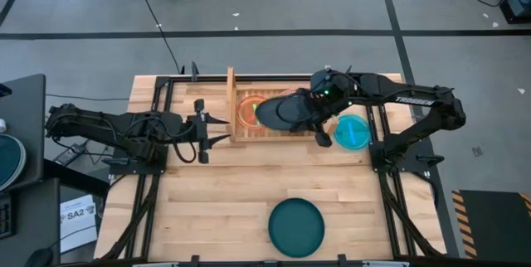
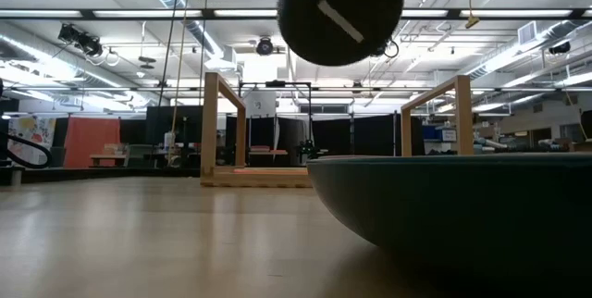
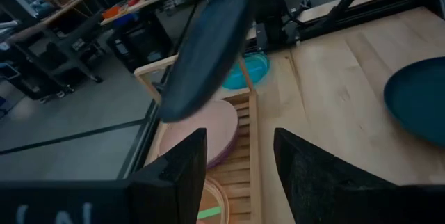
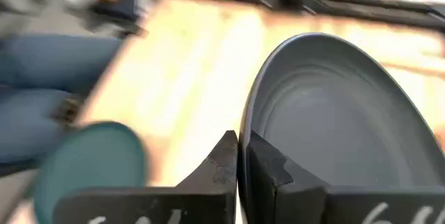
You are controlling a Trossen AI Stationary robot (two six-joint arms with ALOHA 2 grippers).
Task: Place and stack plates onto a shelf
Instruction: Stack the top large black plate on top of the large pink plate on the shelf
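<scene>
The right gripper (image 4: 240, 156) has its fingers pinched narrow on the rim of a dark plate (image 4: 327, 120) — one finger inside the lip, one outside, the shallow bowl spreading away beyond them. A thin rigid plastic plate like this is likely light and stiff but slick, and an edge pinch leaves it free to swing, so the rim is the sensible place to hold it and the hold wants to stay firm. Out from those fingers the plate hangs tilted above the shelf (image 1: 231, 93), over a pink plate (image 3: 201, 130) and an orange plate (image 1: 249, 111) already lying on the slats; a cyan plate (image 1: 352, 131) sits on the counter (image 1: 216, 192) just beside the fingers, off the shelf's end. The right arm reaches in bent from its base across the shelf.

The left gripper (image 3: 240, 161) hangs with its fingers partly open and empty, just short of the shelf's near side board, arm stretched low along the counter. A teal plate (image 1: 296, 226) lies well apart from both — untouched.
</scene>
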